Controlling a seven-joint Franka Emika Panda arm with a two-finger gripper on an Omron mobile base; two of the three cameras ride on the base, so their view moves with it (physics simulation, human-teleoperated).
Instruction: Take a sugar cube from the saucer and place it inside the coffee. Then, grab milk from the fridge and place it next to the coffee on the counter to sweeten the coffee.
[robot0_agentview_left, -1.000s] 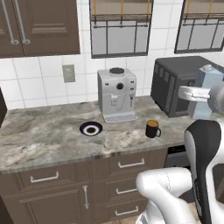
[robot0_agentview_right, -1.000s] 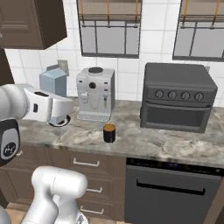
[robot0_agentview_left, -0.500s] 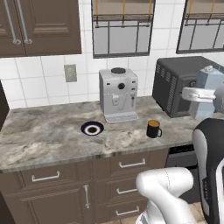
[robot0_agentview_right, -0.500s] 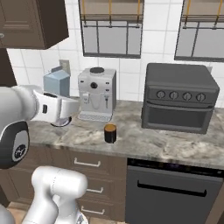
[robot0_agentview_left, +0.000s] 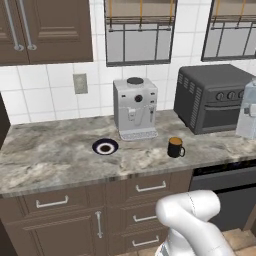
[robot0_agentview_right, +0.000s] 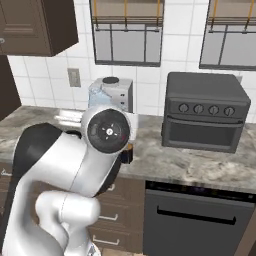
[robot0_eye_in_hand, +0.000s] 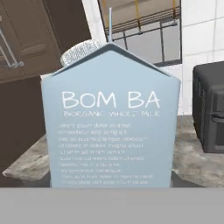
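Grey marbled counter (robot0_agentview_left: 55, 155) runs under the windows, carrying a round saucer (robot0_agentview_left: 105, 147), a coffee machine (robot0_agentview_left: 135, 107), a black mug (robot0_agentview_left: 175, 147) of coffee near the front edge and a toaster oven (robot0_agentview_left: 215, 97) at the far right. In the left base view, the milk carton (robot0_agentview_left: 247, 112) stands upright at the right edge, in front of the oven. It sits square and very close before the hand camera (robot0_eye_in_hand: 109, 118), gabled top up. The gripper's fingers are hidden, but the carton's place reads as clamped between them. From the carton the mug lies well to the left, with bare counter between mug and oven. The coming move is likely a short rightward carry and a slight lowering, keeping the carton's long axis vertical.
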